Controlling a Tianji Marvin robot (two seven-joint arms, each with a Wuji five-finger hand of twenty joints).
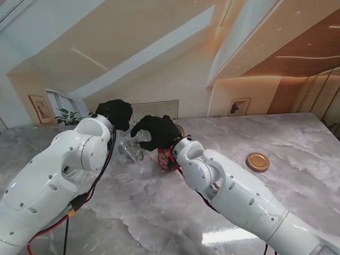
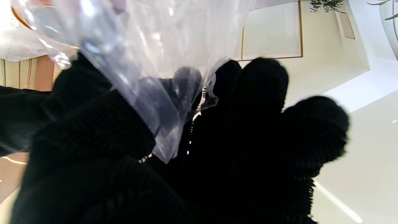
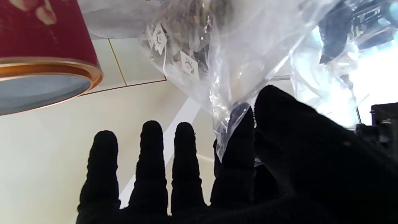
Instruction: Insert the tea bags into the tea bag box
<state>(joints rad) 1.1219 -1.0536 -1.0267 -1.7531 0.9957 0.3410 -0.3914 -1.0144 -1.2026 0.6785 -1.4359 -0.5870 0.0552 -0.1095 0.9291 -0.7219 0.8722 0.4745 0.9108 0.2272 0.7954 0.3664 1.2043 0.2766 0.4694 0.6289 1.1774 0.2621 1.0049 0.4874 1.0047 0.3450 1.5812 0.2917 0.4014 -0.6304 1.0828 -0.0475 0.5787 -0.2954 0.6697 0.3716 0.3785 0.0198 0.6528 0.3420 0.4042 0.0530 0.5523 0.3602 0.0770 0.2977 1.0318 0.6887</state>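
Observation:
A clear plastic bag [image 1: 130, 151] with tea bags [image 3: 186, 40] inside hangs between my two black-gloved hands, above the marble table. My left hand [image 1: 114, 112] is shut on one edge of it; the left wrist view shows the film [image 2: 140, 68] bunched between the closed fingers [image 2: 255, 93]. My right hand [image 1: 156, 133] has the other edge [image 3: 230, 124] between its still open thumb and index finger, its other three fingers [image 3: 149, 161] stretched out. The red tea bag box [image 1: 166, 159], a round tin with a gold rim [image 3: 46, 67], stands just beside the right hand with its mouth open.
A round gold lid [image 1: 257, 161] lies flat on the table [image 1: 297, 143] to the right, well apart from the box. Both white forearms cross the near part of the table. A wall with framed pictures lies beyond the far edge.

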